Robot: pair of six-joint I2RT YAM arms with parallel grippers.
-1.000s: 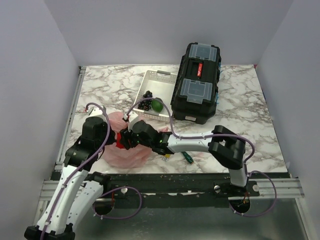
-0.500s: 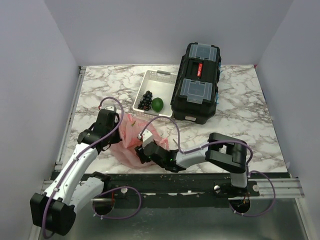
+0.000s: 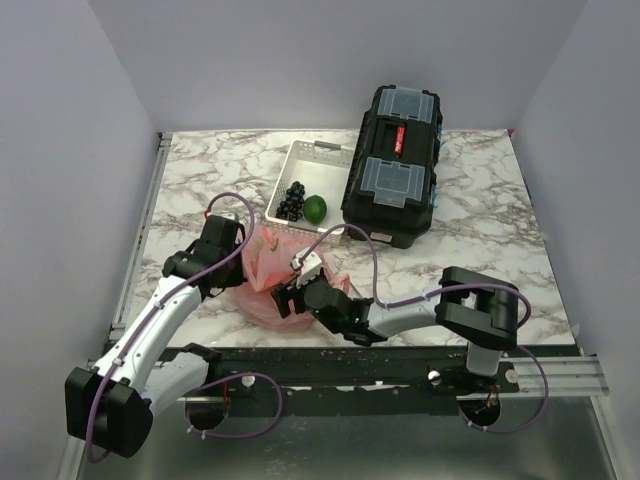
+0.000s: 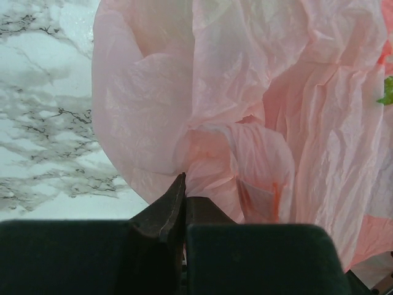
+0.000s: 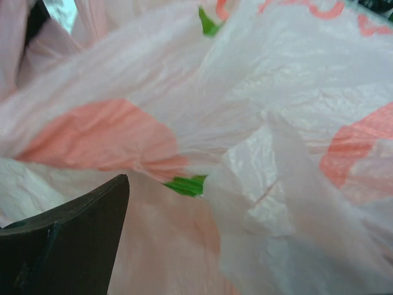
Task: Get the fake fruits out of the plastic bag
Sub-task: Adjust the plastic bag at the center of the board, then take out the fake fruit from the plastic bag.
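Plastic bag: we find it crumpled on the desk, left of centre in the top view, just below the white tray. One green fruit lies in that tray beside black grapes. Left gripper: closed, pinching a bag fold. Right gripper: against the bag's lower right edge; it is open.

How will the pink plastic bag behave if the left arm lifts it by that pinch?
The plastic bag looks thin and crinkled, so it would probably sag limply. The left gripper has its jaws on only a small fold, which might slip or stretch.
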